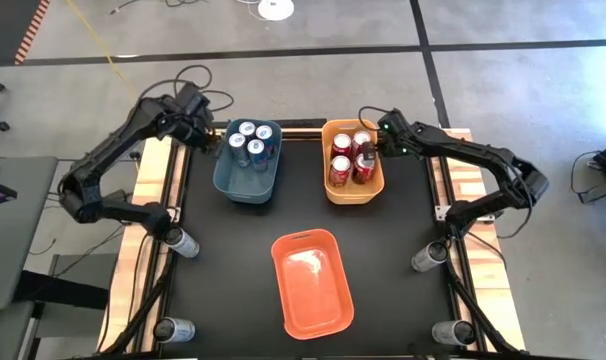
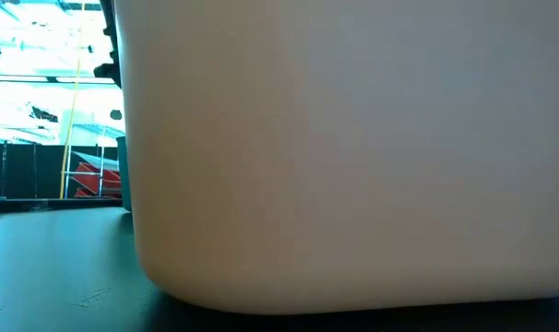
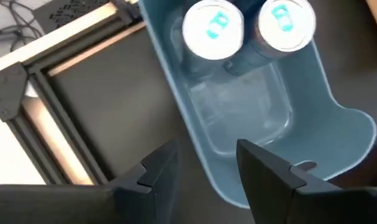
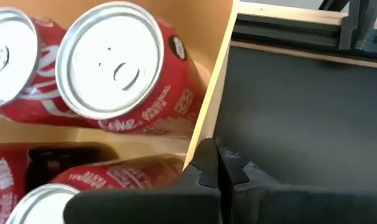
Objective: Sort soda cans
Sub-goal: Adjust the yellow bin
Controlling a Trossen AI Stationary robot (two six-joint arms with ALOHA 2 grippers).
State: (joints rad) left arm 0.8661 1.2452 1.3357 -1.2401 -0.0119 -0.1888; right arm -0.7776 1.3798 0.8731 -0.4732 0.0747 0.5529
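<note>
White "Coke" lettering shows on the upright red can (image 4: pixel 123 81); smaller "ORIGINAL TASTE" lettering is legible too.

Left gripper (image 3: pixel 204 171) parted, right gripper (image 4: pixel 224 163) shut.

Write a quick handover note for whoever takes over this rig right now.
Left gripper: fingers apart, empty, over the blue bin's edge.
Right gripper: shut, empty, at the yellow bin's rim.
Done: four blue cans in the blue bin, four red cans in the yellow bin.
Left: four silver cans stand at the table's edges; orange bin empty.
</note>
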